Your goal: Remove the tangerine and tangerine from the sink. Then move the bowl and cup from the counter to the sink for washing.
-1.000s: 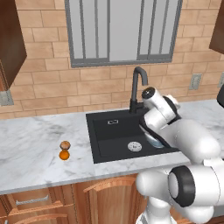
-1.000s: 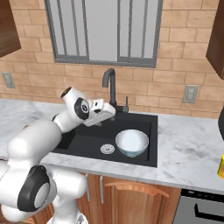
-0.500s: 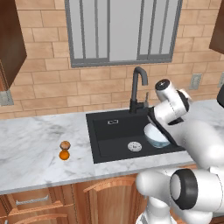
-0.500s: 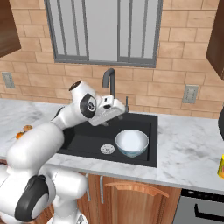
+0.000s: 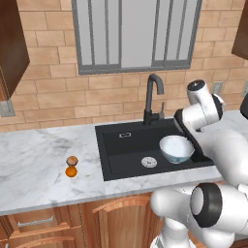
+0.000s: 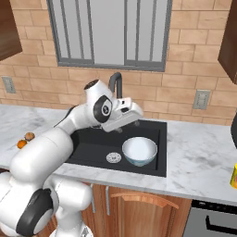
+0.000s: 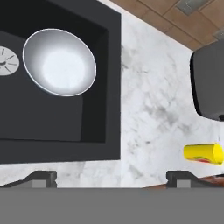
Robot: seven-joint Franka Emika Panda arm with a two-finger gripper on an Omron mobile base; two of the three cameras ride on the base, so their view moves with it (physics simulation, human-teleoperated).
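Marble table (image 5: 38, 164) carries black sink (image 5: 126, 150). White bowl (image 5: 177, 148) sits inside sink, beside drain disc (image 5: 148, 162). Fingers (image 7: 111, 177) spread wide, empty. Yellow cup (image 7: 204, 153) on table, right of sink. Tangerine and small brown round item (image 5: 71, 166) on table, left of sink, touching.

This is a home kitchen. A black rectangular recessed sink (image 5: 131, 150) with a round silver drain (image 5: 148, 162) and a dark curved faucet (image 5: 152, 99) is set into a white grey-veined marble surface (image 5: 38, 169) over wooden cabinets (image 5: 97, 220). Behind it runs a tan brick wall (image 5: 43, 92) with a grey-framed window (image 5: 135, 34). A wall outlet (image 6: 202, 99) sits beside the sink, and dark wooden upper cabinets (image 5: 9, 46) hang at the edges.
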